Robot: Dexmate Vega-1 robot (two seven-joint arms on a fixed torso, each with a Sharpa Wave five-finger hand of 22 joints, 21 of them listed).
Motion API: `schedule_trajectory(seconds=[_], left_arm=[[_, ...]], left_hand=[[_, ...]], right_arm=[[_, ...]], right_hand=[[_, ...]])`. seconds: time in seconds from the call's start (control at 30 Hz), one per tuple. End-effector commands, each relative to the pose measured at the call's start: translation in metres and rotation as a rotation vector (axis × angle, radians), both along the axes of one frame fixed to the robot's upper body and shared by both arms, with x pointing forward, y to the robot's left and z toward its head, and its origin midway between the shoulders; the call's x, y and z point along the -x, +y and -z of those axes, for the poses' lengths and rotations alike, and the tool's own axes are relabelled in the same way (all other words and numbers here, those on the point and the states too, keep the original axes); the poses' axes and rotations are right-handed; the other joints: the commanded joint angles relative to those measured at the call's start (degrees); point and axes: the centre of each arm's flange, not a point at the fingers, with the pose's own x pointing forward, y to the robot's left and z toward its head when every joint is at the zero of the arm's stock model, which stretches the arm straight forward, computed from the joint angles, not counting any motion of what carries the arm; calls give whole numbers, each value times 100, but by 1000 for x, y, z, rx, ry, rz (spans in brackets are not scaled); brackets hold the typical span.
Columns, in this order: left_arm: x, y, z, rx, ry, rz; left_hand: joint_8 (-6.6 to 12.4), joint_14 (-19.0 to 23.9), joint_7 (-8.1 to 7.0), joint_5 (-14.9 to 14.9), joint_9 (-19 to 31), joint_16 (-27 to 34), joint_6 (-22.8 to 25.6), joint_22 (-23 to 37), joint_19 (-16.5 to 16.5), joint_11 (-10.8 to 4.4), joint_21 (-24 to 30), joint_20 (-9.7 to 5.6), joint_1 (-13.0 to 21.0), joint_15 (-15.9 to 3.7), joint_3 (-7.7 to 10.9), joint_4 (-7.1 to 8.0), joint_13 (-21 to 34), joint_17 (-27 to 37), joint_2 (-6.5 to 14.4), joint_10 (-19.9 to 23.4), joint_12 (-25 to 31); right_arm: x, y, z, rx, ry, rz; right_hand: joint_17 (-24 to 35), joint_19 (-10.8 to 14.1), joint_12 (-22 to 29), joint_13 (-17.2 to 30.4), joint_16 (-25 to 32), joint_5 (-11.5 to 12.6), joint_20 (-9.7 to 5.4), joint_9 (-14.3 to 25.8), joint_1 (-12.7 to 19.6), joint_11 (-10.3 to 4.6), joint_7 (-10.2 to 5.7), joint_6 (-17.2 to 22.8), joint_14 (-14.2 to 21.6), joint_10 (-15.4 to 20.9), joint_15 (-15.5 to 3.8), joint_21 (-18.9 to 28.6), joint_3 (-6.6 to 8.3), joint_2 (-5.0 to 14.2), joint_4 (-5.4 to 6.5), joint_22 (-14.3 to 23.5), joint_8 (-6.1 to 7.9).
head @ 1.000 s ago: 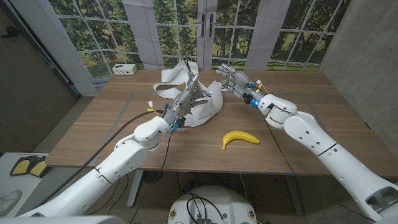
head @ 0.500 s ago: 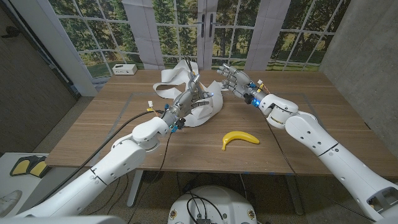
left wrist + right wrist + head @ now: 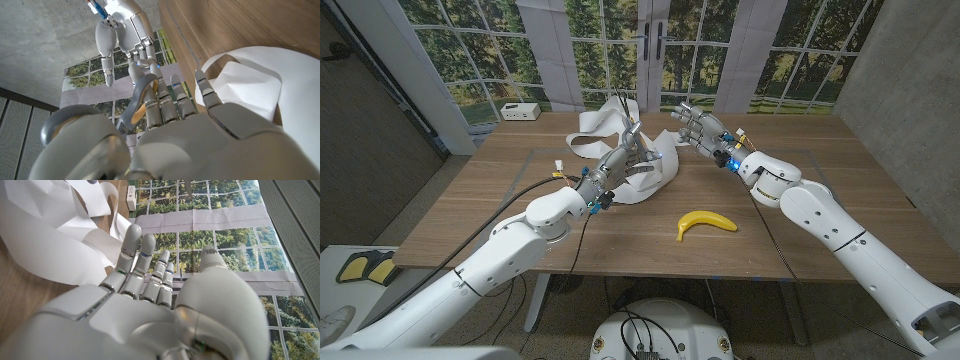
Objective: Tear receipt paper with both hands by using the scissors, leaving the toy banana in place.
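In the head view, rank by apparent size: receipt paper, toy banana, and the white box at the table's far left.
1. Receipt paper, largest by far, though the left hand covers part.
2. Banana.
3. White box, smallest; it sits farthest from the camera, so its true size against the banana is unsure.

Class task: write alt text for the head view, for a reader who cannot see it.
Two white robot arms reach over a wooden table toward curled white receipt paper; the left robot hand holds scissors at the paper, the right robot hand hovers beside it. A yellow toy banana lies nearer the camera.
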Motion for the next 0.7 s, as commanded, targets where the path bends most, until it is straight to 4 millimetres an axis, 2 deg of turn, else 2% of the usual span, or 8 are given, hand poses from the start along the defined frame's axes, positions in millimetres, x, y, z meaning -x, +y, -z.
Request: schedule_trajectory(seconds=[0.03,0.4,0.7], left_arm=[[16,9,3,-16,2,19],[26,17,11,3,28,11],[31,25,17,3,48,-1]], left_hand=[[773,-73,288,56,998,-33,204,-6,-82,23,-33,13,-362,4,-133,147,8,8,-295,22,-29],[731,-93,285,85,923,-53,208,-7,-120,2,-92,13,-410,22,-118,123,24,-18,-287,0,-77],[748,-97,283,109,942,-68,200,-4,-128,15,-135,12,-436,28,-108,97,25,-40,-276,4,-122]], right_arm=[[-4,-1,1,19,-4,14],[-13,-3,-3,87,-28,62],[-19,-3,-8,136,-52,89]], right_hand=[[12,-36,-7,-8,-24,-5,-601,14,1,18,-1,-19,56,11,-902,9,-3,55,-37,13,29],[19,-44,-7,-16,-39,-5,-598,7,23,11,8,-54,66,4,-903,14,-9,69,-69,12,23],[40,-87,2,-5,-17,-5,-623,4,129,-1,-16,-56,70,3,-906,25,9,85,-145,34,29]])
